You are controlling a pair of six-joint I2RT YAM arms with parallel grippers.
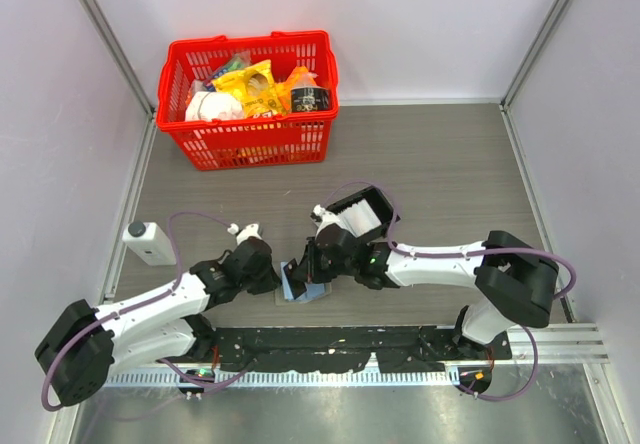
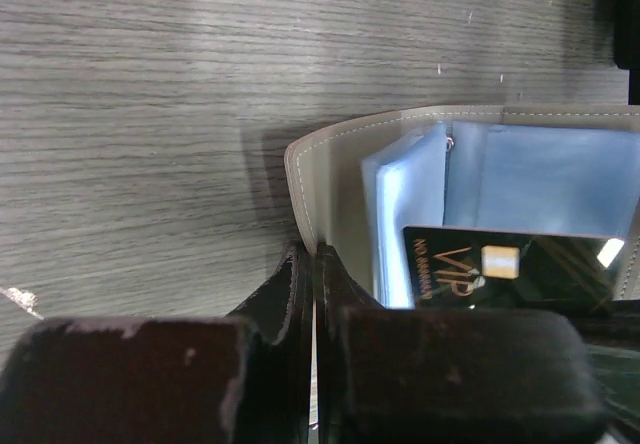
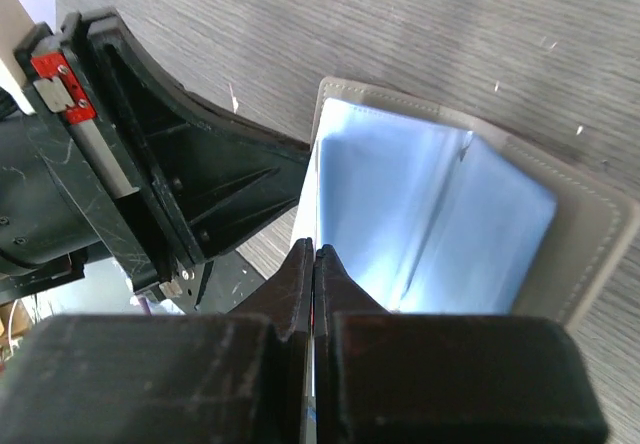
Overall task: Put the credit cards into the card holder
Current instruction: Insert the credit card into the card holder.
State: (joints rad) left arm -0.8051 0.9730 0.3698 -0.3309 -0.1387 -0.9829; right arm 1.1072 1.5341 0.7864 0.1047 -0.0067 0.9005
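Observation:
The card holder [image 1: 300,286] lies open on the table between both arms, its grey-beige cover [image 2: 330,164] and pale blue pockets [image 3: 430,204] facing up. My left gripper [image 1: 278,282] is shut on the edge of the cover's flap [image 2: 313,254]. My right gripper [image 1: 312,269] is shut on a thin credit card seen edge-on [image 3: 314,249], right at the blue pockets. In the left wrist view a black credit card [image 2: 520,269] with gold lettering stands over the pockets. More pale credit cards [image 1: 368,220] lie in a black tray behind the right gripper.
A red basket [image 1: 250,44] full of groceries stands at the back left. The black tray [image 1: 350,204] sits just behind the right wrist. A small white device [image 1: 145,242] lies by the left wall. A black rail [image 1: 330,349] runs along the near edge.

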